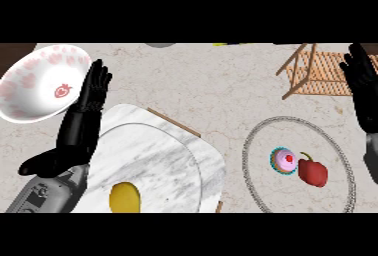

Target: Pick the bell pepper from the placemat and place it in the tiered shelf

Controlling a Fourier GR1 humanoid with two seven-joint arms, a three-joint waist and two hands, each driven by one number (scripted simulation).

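Note:
A red bell pepper [313,171] lies on a round grey placemat [258,170] at the right, touching a pink cupcake [284,160] on its left. The wooden tiered shelf [319,72] stands at the back right. My right hand [363,82] is open at the right edge, fingers up, in front of the shelf's right part and well behind the pepper. At the left my left hand [83,117] is open with straight fingers pointing to the back, beside a white bowl. Neither hand holds anything.
A white bowl with pink markings [44,80] sits at the back left. A marble board [184,150] carries a yellow fruit [125,198] at the front left. A grey object [159,45] shows at the far edge.

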